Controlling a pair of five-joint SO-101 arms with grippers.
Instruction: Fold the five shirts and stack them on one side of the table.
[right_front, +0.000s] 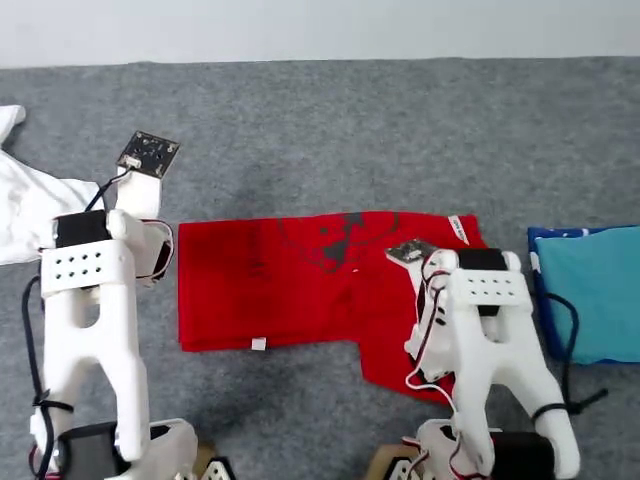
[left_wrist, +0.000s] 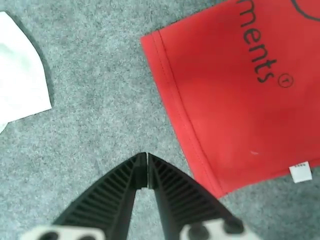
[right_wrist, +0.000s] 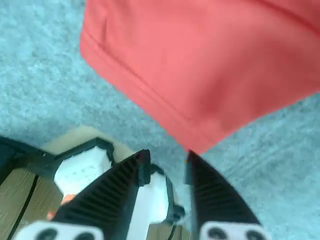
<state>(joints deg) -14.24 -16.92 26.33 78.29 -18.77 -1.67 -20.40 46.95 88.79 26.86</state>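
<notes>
A red shirt (right_front: 290, 285) with dark print lies partly folded in the middle of the grey table. The left arm (right_front: 95, 300) stands just off its left edge. In the left wrist view my left gripper (left_wrist: 147, 157) is shut and empty over bare grey surface, beside the red shirt's hemmed edge (left_wrist: 175, 105). The right arm (right_front: 480, 320) stands over the shirt's near right part. My right gripper (right_wrist: 167, 157) is open, and a corner of the red shirt (right_wrist: 200, 65) ends right at one fingertip (right_wrist: 192, 160).
A white shirt (right_front: 30, 210) lies crumpled at the far left, close to the left arm, and its edge (left_wrist: 20, 80) is near the left gripper. A teal shirt (right_front: 600, 290) on a blue one (right_front: 537, 240) sits at the right edge. The right arm's base (right_wrist: 82, 170) is behind its fingers.
</notes>
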